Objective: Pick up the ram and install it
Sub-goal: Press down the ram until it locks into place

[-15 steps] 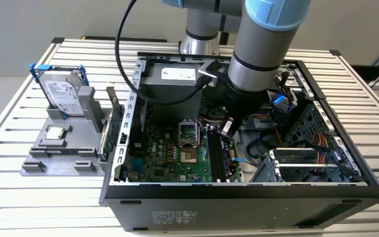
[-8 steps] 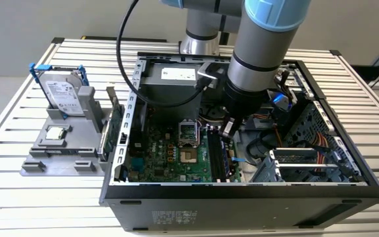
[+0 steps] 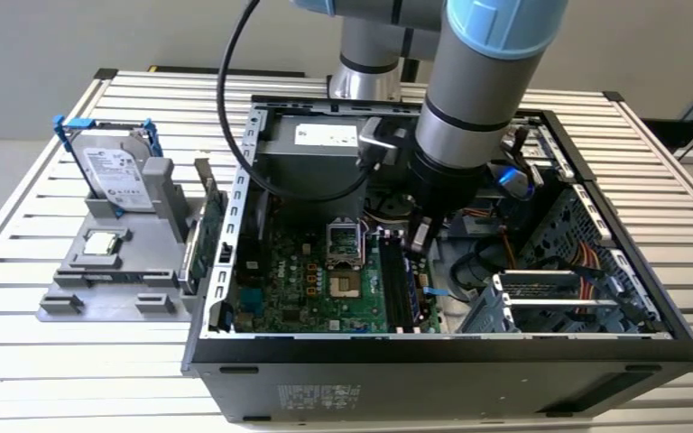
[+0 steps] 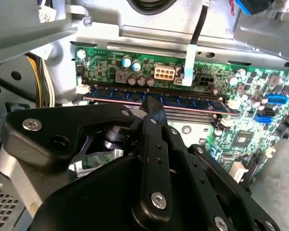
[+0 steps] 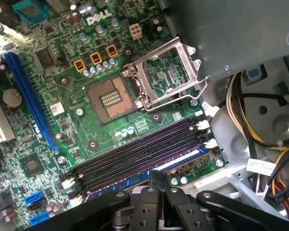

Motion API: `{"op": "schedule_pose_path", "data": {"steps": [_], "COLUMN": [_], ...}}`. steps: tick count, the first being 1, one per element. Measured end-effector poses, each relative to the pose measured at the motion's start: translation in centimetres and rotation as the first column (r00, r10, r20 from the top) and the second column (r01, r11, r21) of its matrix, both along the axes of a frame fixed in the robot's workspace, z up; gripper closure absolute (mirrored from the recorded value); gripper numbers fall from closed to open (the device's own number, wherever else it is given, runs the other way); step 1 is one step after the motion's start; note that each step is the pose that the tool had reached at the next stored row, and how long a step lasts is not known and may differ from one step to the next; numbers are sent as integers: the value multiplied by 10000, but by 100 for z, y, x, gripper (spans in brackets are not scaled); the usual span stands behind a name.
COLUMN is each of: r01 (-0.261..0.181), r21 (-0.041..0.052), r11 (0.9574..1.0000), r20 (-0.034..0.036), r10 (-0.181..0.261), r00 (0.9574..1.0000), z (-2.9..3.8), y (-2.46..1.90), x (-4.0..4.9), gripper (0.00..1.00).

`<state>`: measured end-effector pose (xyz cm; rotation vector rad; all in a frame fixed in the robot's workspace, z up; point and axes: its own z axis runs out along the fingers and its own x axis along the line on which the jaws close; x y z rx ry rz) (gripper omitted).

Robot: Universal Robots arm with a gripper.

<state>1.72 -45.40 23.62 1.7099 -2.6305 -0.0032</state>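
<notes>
The ram (image 4: 183,101), a thin blue-green stick with black chips, stands on edge in the outermost memory slot of the motherboard (image 5: 62,130). It appears as a blue strip (image 5: 185,162) in the first wrist view. My gripper (image 4: 150,102) is shut on the ram at its middle, with the black fingers pressed together over its top edge (image 5: 159,175). In the exterior view the gripper (image 3: 422,239) reaches down into the open computer case, over the memory slots (image 3: 397,289). The other slots (image 5: 135,153) beside the ram are black and bare.
An open processor socket (image 5: 111,98) with its raised metal frame (image 5: 168,72) lies next to the slots. Cable bundles (image 5: 260,134) run beside the case wall. Outside the case, a grey fixture (image 3: 64,302) holds a hard drive (image 3: 115,176) and a square silver chip (image 3: 104,242).
</notes>
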Motion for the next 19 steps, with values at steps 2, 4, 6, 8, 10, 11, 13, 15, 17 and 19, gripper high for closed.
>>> {"op": "schedule_pose_path", "data": {"steps": [2, 4, 6, 8, 10, 11, 13, 15, 17, 19], "r01": [-236, -500, -773, -1045, -1313, -1441, -1692, -1919, -2140, -2371], "r21": [6, 9, 11, 12, 11, 9, 8, 10, 11, 8], "r11": [9997, 9987, 9970, 9945, 9913, 9896, 9856, 9814, 9768, 9715], "r20": [0, -1, 0, 0, 0, 0, 0, 0, 0, -2], "r10": [236, 500, 773, 1045, 1313, 1441, 1692, 1919, 2140, 2371], "r00": [9997, 9987, 9970, 9945, 9913, 9896, 9856, 9814, 9768, 9715], "z": [-3, -4, -6, -7, -9, -9, -12, -17, -24, -27], "y": [1, 2, 3, 4, 6, 7, 8, 8, 9, 9], "x": [-1, -1, -2, -2, -2, -2, -2, -3, -4, -6], "gripper": [100, 100, 100, 100, 100, 100, 100, 100, 100, 100]}}
